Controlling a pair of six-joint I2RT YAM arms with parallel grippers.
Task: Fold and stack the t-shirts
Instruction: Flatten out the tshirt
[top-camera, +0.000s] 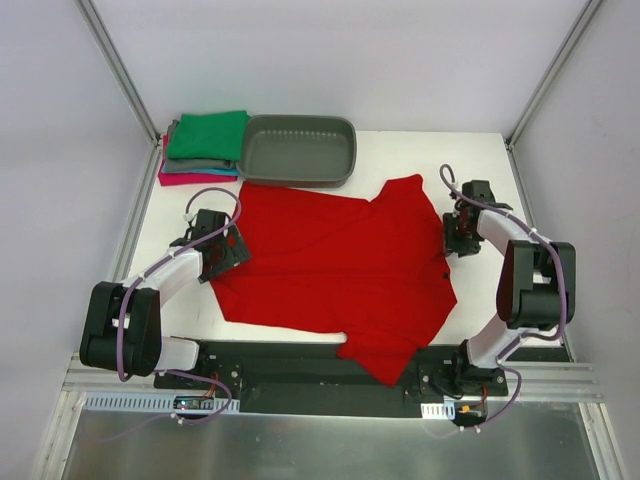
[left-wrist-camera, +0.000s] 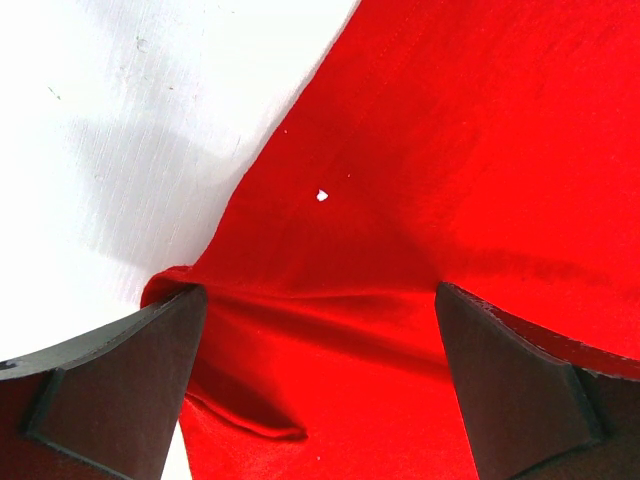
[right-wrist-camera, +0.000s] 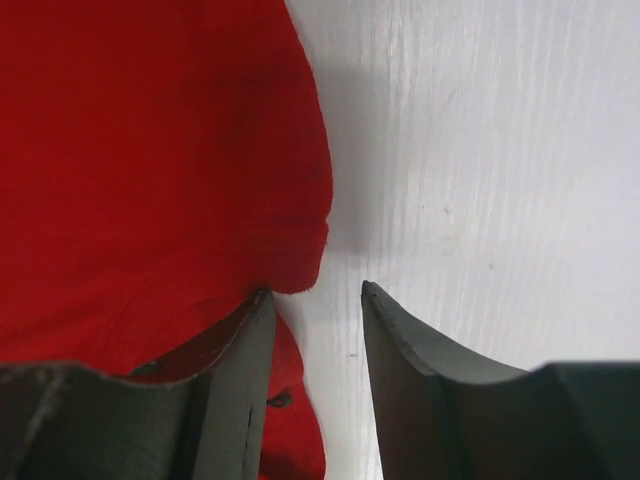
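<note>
Red t-shirt (top-camera: 330, 265) — lay crosswise; left fingers (left-wrist-camera: 110, 380) wide open astride its edge, right fingers (right-wrist-camera: 420, 370) half-open, empty — just beside it.

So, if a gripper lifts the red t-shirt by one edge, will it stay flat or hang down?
Probably floppy: the red t-shirt wrinkles and bunches between the fingers of the left gripper, so a lifted edge should droop. It looks thin and light, lying nearly flat on the table. Pushing would likely crumple it rather than slide it whole.
</note>
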